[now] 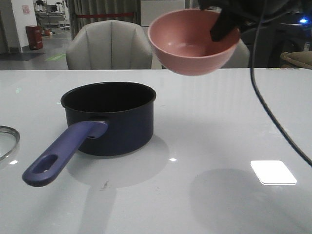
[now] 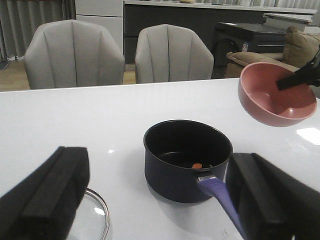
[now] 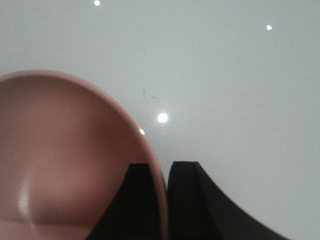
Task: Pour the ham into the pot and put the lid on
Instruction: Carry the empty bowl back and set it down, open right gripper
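Pot (image 1: 111, 119): a dark navy saucepan with a black inside is sitting upright on the white counter (image 1: 219, 126), its long purple-blue handle (image 1: 61, 153) with a slot hole pointing toward the camera in the front view.
Ham: one small orange bit (image 2: 197, 165) is lying on the pot floor near the handle side (only one shows clearly).
Pink bowl (image 1: 192, 41): it is hanging in the air, tipped, up and to the right of the pot; its inside is looking empty.
Right end effector (image 3: 167, 200): it is pinching the bowl rim, one finger inside the wall and one outside.
Left end effector (image 2: 160, 200): it is hovering spread wide and holding nothing, with the pot ahead of it.
Lid (image 1: 7, 141): a steel-rimmed glass disc is lying flat on the counter, left of the pot; its knob is out of view.
Handling, lid: probably stiff, fairly heavy for its size, breakable and slick on the glass, so the knob at its centre looks like the place to take hold (not the thin rim).
Handling, pot: rigid and steady; it is likely staying put while the lid is set on.
Task stage: pouring seems done; covering is not yet done.
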Motion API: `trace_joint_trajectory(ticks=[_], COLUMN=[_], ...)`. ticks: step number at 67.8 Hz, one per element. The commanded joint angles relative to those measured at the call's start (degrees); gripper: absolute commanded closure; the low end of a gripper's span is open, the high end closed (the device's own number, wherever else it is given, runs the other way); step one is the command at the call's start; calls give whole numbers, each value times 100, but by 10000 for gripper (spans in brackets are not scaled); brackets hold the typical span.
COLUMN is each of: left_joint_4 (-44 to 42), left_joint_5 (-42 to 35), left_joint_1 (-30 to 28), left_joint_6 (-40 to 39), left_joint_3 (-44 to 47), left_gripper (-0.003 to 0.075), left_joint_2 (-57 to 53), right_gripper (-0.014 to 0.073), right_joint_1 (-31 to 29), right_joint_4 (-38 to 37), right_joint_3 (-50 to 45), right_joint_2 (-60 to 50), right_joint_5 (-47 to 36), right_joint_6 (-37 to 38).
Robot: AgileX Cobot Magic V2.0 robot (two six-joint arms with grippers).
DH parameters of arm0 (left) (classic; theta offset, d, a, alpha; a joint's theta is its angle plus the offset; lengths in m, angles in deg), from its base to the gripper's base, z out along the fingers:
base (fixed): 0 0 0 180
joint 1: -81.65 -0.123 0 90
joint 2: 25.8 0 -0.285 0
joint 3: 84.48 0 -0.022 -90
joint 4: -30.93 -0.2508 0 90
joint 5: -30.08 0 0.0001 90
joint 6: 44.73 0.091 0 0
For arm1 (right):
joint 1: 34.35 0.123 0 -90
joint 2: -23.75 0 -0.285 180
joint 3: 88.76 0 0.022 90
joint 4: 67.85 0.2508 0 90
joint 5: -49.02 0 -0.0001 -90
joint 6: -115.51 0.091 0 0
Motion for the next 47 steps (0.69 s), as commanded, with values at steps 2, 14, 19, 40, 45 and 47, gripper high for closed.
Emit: trace_joint_trajectory(ticks=[2, 14, 19, 40, 45, 47], left_joint_4=[47, 47, 47, 47, 47, 47], left_joint_5=[-495, -495, -495, -495, -495, -495], left_joint_1=[39, 39, 39, 39, 39, 39], left_joint_6=[-9, -9, -9, -9, -9, -9], left_joint_3=[-151, -151, -151, -151, -151, -151], left_gripper=[118, 118, 118, 118, 118, 118], left_joint_2=[83, 83, 83, 83, 83, 83], right_gripper=[462, 462, 462, 462, 462, 459], right_joint_1=[-258, -557, -666, -875, -875, -875], right_joint_4=[69, 108, 123, 228, 271, 271], right_joint_3=[124, -152, -226, -250, -250, -250], right_joint_2=[-268, -110, 23, 870, 970, 1008], right_joint_5=[262, 541, 578, 833, 833, 833], right_joint_6=[-7, 18, 152, 299, 299, 299])
